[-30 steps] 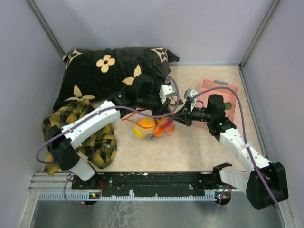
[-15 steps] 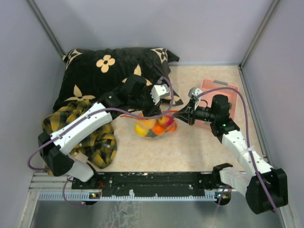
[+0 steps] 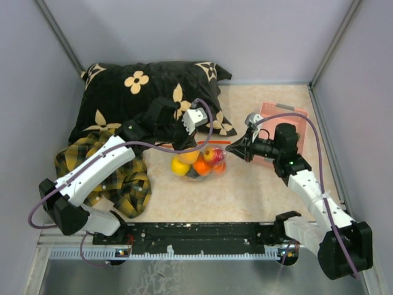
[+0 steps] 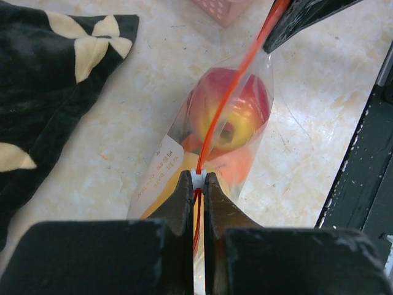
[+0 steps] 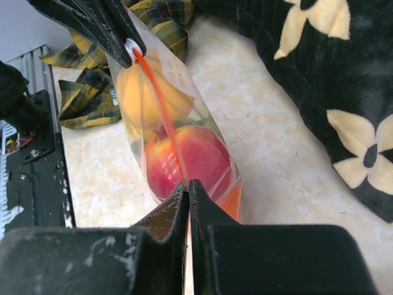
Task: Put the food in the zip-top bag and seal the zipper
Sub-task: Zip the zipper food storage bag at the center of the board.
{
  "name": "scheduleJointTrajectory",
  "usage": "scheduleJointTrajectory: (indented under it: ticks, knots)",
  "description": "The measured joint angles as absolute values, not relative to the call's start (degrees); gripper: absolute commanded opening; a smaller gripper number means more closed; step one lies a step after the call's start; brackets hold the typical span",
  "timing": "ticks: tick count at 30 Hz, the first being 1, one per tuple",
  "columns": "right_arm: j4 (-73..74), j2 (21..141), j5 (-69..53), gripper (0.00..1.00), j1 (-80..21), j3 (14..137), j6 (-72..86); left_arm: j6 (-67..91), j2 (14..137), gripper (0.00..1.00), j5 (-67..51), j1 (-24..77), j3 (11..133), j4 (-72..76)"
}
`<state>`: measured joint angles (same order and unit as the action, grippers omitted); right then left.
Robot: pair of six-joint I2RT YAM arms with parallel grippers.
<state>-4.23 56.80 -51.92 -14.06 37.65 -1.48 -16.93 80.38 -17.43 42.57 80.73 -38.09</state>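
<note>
Here, left gripper [image 4: 197,181] clamped shut on the white slider partway along the zipper, strip drawn taut between both grippers, zip-top bag [image 3: 198,166] found directly below it, food [image 4: 228,120] packed inside, right gripper [image 5: 187,184] pinched closed on the right end.

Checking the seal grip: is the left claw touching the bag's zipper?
Touching. The left wrist view shows the left claw shut on the zipper, the red strip's white slider pinched between its fingertips.

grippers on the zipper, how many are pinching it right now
2. The left gripper is shut on the zipper's white slider, partway along. The right gripper is shut on the zipper's end, by the apple.
</note>
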Motion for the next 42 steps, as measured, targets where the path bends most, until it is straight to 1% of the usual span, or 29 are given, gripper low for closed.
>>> scheduleJointTrajectory:
  ticks: [3,5,7,10,14,24,31,34,36,38,41,42]
  knots:
    - [-3.14,55.77,-51.55,0.32,-13.82,37.67,-1.61,-17.04,80.44,0.00,-17.63,42.35,80.71,-38.57]
    - [-2.02,54.98,-51.64,0.51,-13.58,38.09,-2.02,-17.02,80.47,0.00,-17.93,42.00,80.60,-38.59]
    - [-0.95,54.00,-51.75,0.57,-13.85,38.98,-2.76,-17.02,80.47,0.00,-18.50,41.93,80.38,-38.59]
    - [0.03,52.47,-51.64,0.60,-15.75,40.58,-5.23,-17.02,80.47,0.00,-19.59,41.89,80.05,-38.57]
    - [1.56,52.77,-51.55,0.60,-20.45,43.75,-9.54,-16.99,80.47,0.00,-21.12,41.89,79.83,-38.50]
    - [8.27,62.06,-51.51,0.59,-23.88,53.10,-20.71,-16.99,80.47,0.00,-23.46,42.02,79.22,-38.11]
    - [15.25,67.55,-51.66,0.50,-28.08,57.91,-28.67,-16.97,80.47,0.00,-24.29,42.02,79.11,-37.98]
    - [16.73,69.65,-51.37,0.44,-28.27,58.65,-30.52,-16.97,80.47,0.00,-24.69,42.02,79.00,-37.78]
    - [17.74,71.33,-50.83,0.36,-28.27,59.29,-31.55,-16.97,80.47,0.00,-24.82,42.02,78.96,-37.71]
    - [18.85,72.62,-50.37,0.26,-28.27,59.81,-32.40,-16.97,80.47,0.00,-24.95,42.02,78.89,-37.69]
    - [20.01,73.56,-49.58,0.00,-28.27,60.14,-33.61,-16.97,80.44,0.00,-24.99,42.02,78.81,-37.67]
    - [20.60,73.58,-49.08,0.00,-28.27,60.14,-33.93,-16.97,80.44,0.00,-24.99,42.02,78.78,-37.65]
